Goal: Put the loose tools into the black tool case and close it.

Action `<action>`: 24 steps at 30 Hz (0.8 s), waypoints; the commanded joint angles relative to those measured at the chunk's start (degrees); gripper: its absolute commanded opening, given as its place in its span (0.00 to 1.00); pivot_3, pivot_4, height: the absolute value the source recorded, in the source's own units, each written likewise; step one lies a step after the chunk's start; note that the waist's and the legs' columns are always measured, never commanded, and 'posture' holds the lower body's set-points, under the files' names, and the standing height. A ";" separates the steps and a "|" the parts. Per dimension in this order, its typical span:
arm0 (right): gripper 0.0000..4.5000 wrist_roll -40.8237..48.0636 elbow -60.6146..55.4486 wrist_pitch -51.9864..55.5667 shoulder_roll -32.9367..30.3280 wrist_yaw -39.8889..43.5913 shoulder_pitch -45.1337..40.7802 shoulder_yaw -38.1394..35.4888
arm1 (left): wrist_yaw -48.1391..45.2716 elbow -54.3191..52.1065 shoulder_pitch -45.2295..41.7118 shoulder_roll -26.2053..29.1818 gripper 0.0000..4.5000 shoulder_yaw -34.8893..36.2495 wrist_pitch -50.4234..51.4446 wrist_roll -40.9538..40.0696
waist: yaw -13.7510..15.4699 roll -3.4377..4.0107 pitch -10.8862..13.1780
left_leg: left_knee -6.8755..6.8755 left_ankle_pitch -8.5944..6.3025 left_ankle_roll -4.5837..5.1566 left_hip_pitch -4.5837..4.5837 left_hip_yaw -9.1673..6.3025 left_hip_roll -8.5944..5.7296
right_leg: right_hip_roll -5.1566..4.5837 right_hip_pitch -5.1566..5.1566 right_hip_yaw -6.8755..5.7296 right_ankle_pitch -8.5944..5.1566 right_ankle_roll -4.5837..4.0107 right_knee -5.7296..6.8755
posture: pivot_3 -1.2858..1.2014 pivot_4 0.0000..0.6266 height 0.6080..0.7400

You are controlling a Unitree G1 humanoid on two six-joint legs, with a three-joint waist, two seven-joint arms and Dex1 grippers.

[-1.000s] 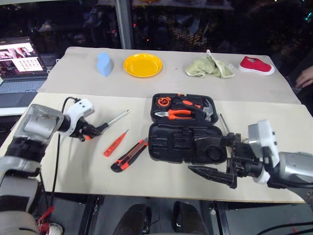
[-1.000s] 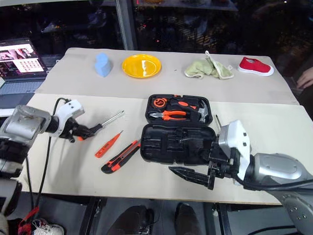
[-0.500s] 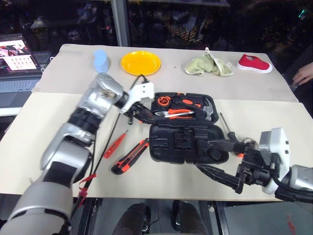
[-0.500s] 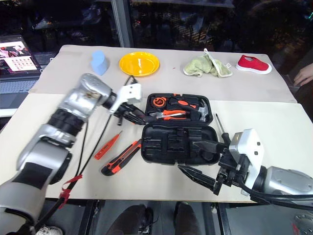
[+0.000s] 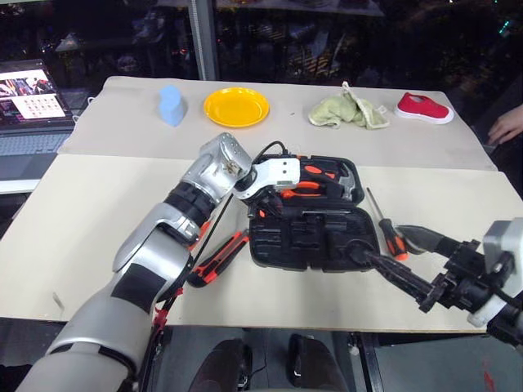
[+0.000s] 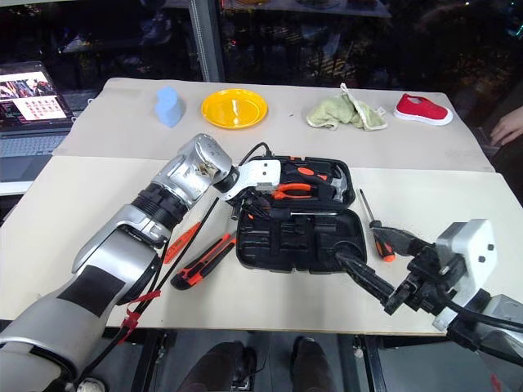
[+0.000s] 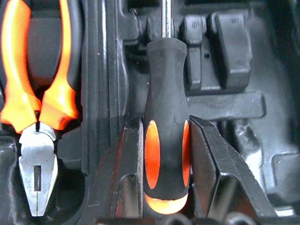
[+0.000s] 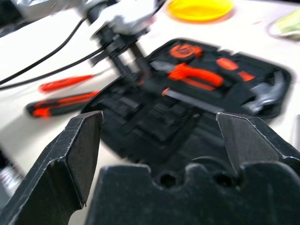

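On the table's left portion, the slim orange screwdriver [image 6: 181, 242] and the utility knife [image 6: 204, 261] lie loose, just left of the black tool case [image 6: 298, 241]. The left gripper [image 7: 166, 154] pinches a black-and-orange screwdriver [image 7: 166, 131] by its handle, directly over the case's near half, shaft pointing along the moulded slots. A second black-and-orange screwdriver [image 6: 374, 233] lies right of the case. The right gripper [image 6: 372, 261], nearer to it, stands spread wide and empty.
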 commanded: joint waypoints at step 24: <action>1.00 2.09 -0.56 -3.64 -0.42 -2.43 1.17 -0.27 | 1.47 3.11 -5.00 -3.48 0.45 5.95 -10.32 0.42 | 0.20 0.01 -0.01 | 0.07 -0.03 0.05 -0.03 0.03 -0.01 | 0.07 0.02 -0.03 0.02 0.02 -0.01 | 0.52 0.24 1.00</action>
